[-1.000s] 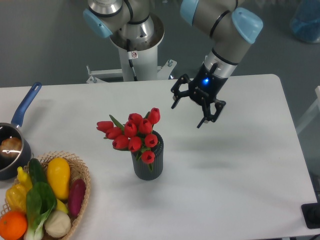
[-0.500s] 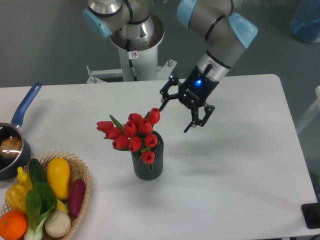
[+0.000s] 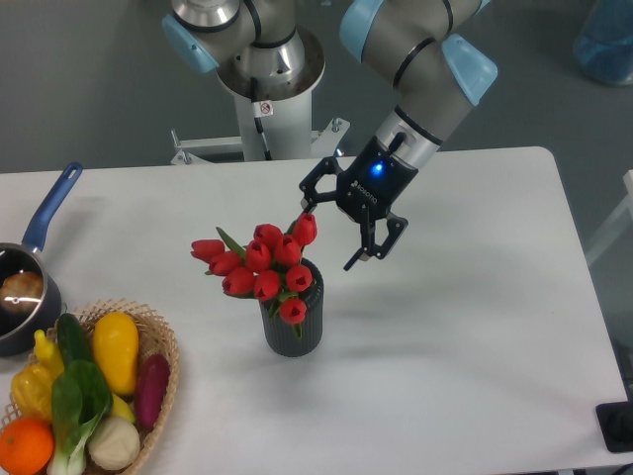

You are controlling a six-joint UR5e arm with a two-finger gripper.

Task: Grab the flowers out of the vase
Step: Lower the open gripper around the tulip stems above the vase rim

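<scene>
While my hand (image 3: 329, 226) hangs above the desk (image 3: 475, 297) with its fingers spread wide and nothing between them, I count the grasp as not yet begun. One fingertip sits just beside the uppermost bloom of the flowers (image 3: 262, 262); from this angle I cannot tell whether it touches the petals. The other finger points down and away over bare desk.

The bunch lies just below and to the left of my hand, standing in the vase (image 3: 294, 317), and the red heads fan out wider than the vase mouth. A few blooms droop over the rim away from me.

I judge the flowers to be light and soft. The heads would crush or slip if I pinched them, and a grip on a single bloom would likely pull one stem loose and leave the rest behind. The stems are gathered where they enter the vase mouth, so I would close there, low under the heads, with the fingers on either side of the bundle. The vase itself looks small and could tip or lift with the stems if they bind inside, so I would pull straight up.

Farther left of my hand, well apart, sit a wicker basket (image 3: 163, 341) of vegetables and a saucepan (image 3: 30, 287) with a blue handle.
</scene>
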